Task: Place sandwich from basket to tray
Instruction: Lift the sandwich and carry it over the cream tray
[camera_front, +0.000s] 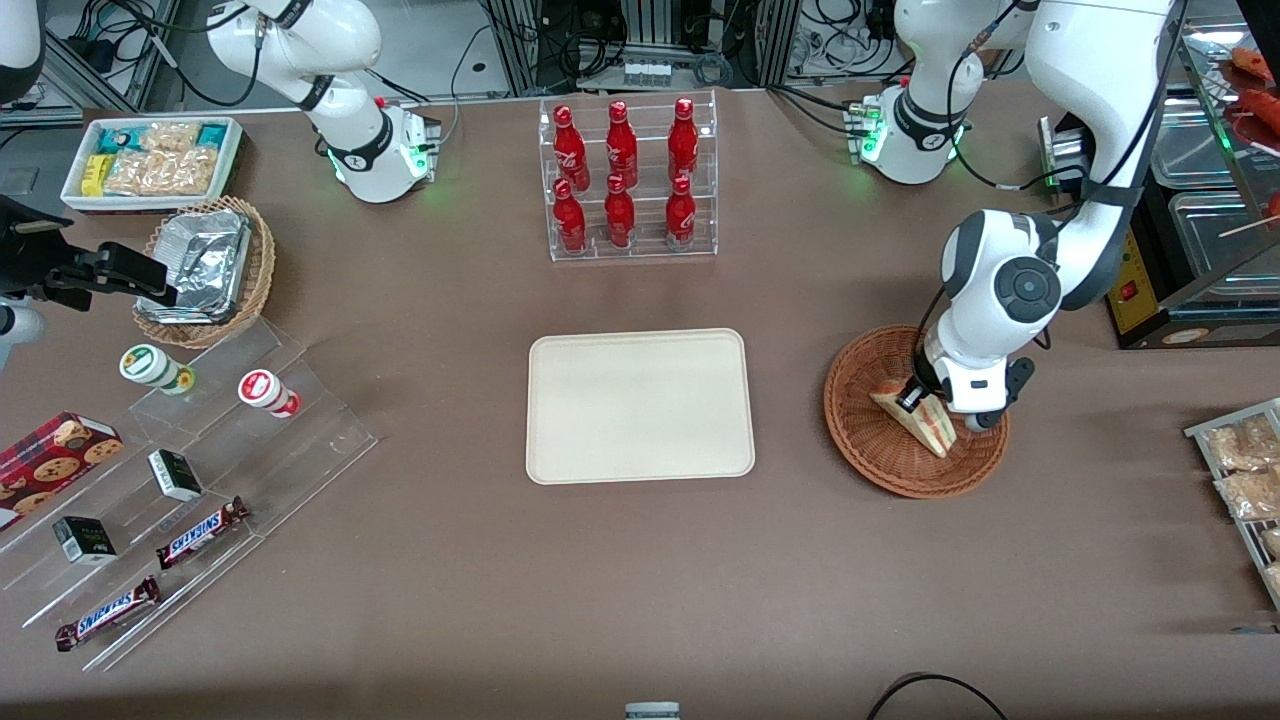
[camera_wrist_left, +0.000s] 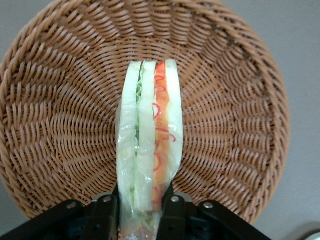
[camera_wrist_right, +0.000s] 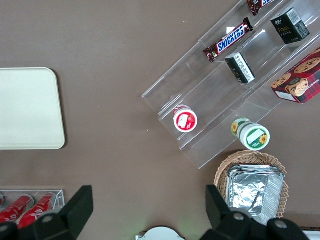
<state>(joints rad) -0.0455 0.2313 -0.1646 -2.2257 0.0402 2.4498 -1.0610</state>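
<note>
The sandwich (camera_front: 917, 415) is a wrapped triangular wedge of white bread with orange and green filling (camera_wrist_left: 150, 145). It lies in the round reddish-brown wicker basket (camera_front: 860, 430) toward the working arm's end of the table. My gripper (camera_front: 915, 398) is down in the basket (camera_wrist_left: 60, 115), shut on the sandwich, with a black finger (camera_wrist_left: 105, 215) pressed against each bread face. The cream-white tray (camera_front: 640, 405) lies bare at the table's middle, apart from the basket (camera_wrist_right: 27, 107).
A clear rack of red bottles (camera_front: 628, 180) stands farther from the camera than the tray. A tiered acrylic stand (camera_front: 190, 480) with snacks, a foil-filled wicker basket (camera_front: 210, 265) and a white snack bin (camera_front: 150, 160) sit toward the parked arm's end. Packets (camera_front: 1240, 470) lie at the table edge.
</note>
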